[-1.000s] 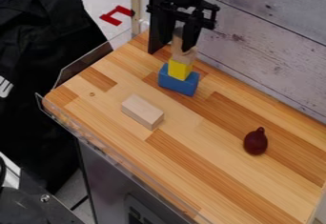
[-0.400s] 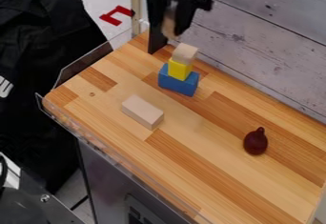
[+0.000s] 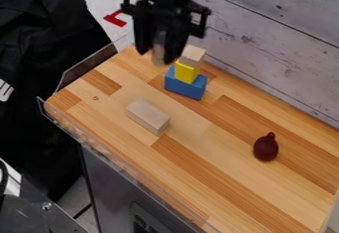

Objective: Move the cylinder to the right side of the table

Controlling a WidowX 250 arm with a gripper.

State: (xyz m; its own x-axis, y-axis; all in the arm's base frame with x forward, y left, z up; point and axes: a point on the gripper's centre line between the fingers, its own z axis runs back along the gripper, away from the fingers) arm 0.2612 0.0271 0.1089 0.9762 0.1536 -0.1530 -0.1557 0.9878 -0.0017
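Student: Which step is shown, taking a clock face centred on the desk point(image 3: 218, 147)?

Tutor: The carrying step, by judgement. At eleven o'clock, the black two-finger claw point(image 3: 156, 56) is clamped on the pale wooden cylinder point(image 3: 158, 54), which hangs roughly upright, seemingly above the surface.

Student: And the next move?

Tutor: A level carry towards four o'clock, then a gentle lowering and release. Note the stack just beside the claw in this view, at twelve o'clock: a blue block point(image 3: 185, 86), a yellow cube point(image 3: 187, 72) and a pale wooden cube point(image 3: 193, 55). A straight sweep could topple it; more height, or a detour towards six o'clock, should avoid this.

Student: Where is there room?

Tutor: Bare wood runs from the centre to five o'clock, between the oblong pale wooden block point(image 3: 147, 116) near ten and the dark red pear-shaped object point(image 3: 265, 147) near four. The whitewashed plank wall point(image 3: 278, 53) bounds the side from twelve to three; a transparent guard point(image 3: 126, 163) follows the edge from nine to six. Release well inside the right-hand edge, lest the cylinder roll
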